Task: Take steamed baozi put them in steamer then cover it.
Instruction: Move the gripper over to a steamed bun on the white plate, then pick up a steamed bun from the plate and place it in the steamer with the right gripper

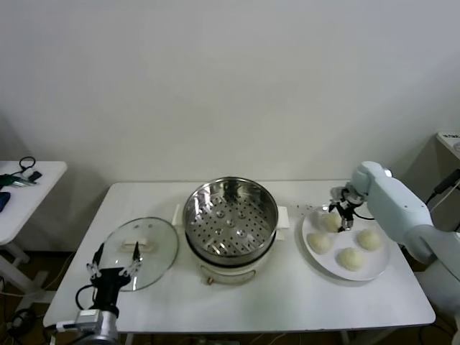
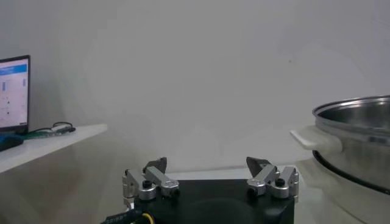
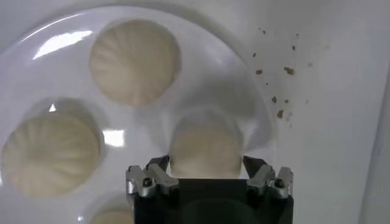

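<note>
The table (image 1: 237,305) is bare along its near edge. At its centre the steamer (image 1: 230,219) stands uncovered; the cover (image 1: 140,251) lies flat left, handle crosswise. Right, four buns (image 1: 351,257) sit on a plate (image 1: 309,251). The right gripper (image 1: 343,209) is closing around the farthest bun (image 3: 204,149); the left gripper (image 1: 109,272) hovers spread.

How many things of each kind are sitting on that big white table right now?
Steamed baozi: 4, all on the plate
White plate: 1
Steamer: 1, nothing on its tray
Glass cover: 1, lying flat beside the steamer
Total: 7
</note>
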